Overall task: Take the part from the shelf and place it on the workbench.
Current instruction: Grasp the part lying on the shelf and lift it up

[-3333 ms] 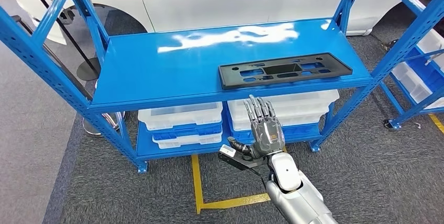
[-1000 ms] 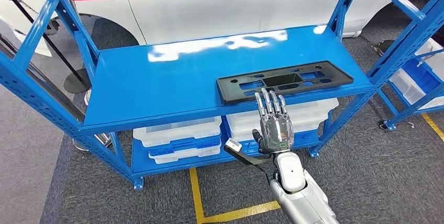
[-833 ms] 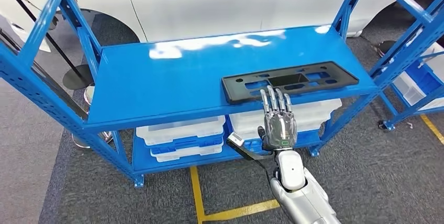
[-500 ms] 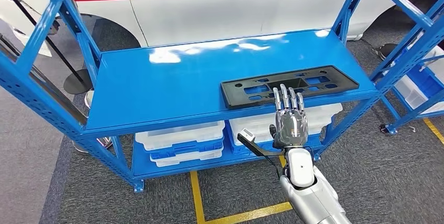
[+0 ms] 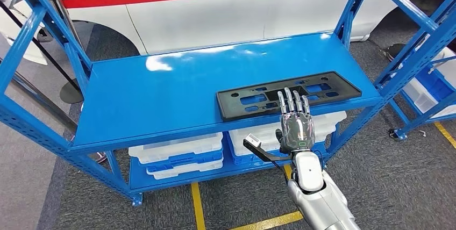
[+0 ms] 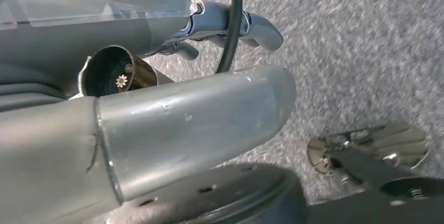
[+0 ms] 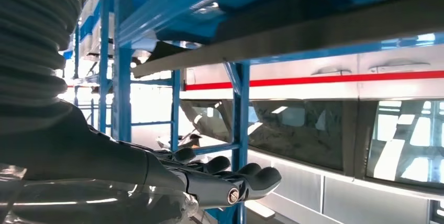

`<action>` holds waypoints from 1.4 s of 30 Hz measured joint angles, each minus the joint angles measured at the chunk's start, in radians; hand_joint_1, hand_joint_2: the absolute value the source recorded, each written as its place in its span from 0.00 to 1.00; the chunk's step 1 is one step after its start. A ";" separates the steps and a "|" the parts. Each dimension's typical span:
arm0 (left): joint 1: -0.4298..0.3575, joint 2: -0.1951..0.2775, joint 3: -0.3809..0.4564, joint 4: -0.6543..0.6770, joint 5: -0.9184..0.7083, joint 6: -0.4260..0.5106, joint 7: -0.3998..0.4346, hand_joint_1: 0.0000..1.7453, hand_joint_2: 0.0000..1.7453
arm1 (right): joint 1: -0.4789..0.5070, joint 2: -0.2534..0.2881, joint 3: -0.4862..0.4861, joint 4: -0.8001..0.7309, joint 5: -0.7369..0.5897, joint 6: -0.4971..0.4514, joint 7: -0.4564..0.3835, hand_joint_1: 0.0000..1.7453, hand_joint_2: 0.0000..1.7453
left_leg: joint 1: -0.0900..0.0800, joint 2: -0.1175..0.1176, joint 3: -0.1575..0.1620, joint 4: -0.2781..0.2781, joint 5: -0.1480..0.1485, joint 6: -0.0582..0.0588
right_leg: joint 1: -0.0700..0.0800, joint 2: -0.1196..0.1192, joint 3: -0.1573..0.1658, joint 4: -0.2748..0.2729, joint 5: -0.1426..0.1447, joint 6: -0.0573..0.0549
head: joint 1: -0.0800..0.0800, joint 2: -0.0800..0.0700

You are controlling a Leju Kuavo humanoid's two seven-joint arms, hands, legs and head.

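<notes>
A flat black plastic part (image 5: pixel 226 103) with several cut-outs lies on the blue shelf (image 5: pixel 161 95), near its front right edge. My right hand (image 5: pixel 294 125) is raised in front of the shelf edge with its fingers straight and spread. Its fingertips (image 5: pixel 291 96) overlap the part's near edge, and it holds nothing. In the right wrist view the dark fingers (image 7: pixel 225 182) point out level beside the shelf's front edge. My left hand (image 6: pixel 183 130) hangs over grey carpet with its thumb out and nothing in it.
White and blue bins (image 5: pixel 177 152) fill the lower shelf. A white car with a red stripe (image 5: pixel 215 9) stands behind the rack. Blue uprights (image 5: pixel 352 9) frame the shelf, and another rack (image 5: pixel 430 63) stands at the right. Yellow tape (image 5: pixel 196 208) marks the carpet.
My right hand has reached forward until its fingertips overlap the part's near edge. The view has shifted a little. The part has not moved.
</notes>
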 joint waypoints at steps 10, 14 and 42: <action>0.000 -0.002 0.006 0.000 0.001 -0.003 -0.005 0.00 0.00 | -0.001 0.003 -0.006 0.002 -0.008 0.004 -0.018 0.00 1.00 | 0.008 -0.003 0.075 -0.066 -0.030 0.026 | -0.013 -0.004 -0.135 0.245 -0.089 0.048 | 0.003 0.000; 0.004 -0.003 0.010 0.000 0.001 -0.003 -0.006 0.00 0.00 | 0.002 0.003 -0.007 0.006 -0.011 0.007 -0.025 0.00 1.00 | 0.014 -0.005 0.106 -0.058 -0.063 0.011 | -0.028 -0.008 -0.138 0.129 0.044 0.062 | 0.003 0.000; -0.002 -0.002 0.020 0.000 0.001 -0.014 -0.026 0.00 0.00 | -0.005 0.007 -0.013 0.021 -0.039 0.034 -0.061 0.70 1.00 | 0.016 -0.004 0.149 -0.075 -0.103 -0.028 | -0.013 -0.004 -0.090 0.021 0.072 0.008 | 0.006 0.000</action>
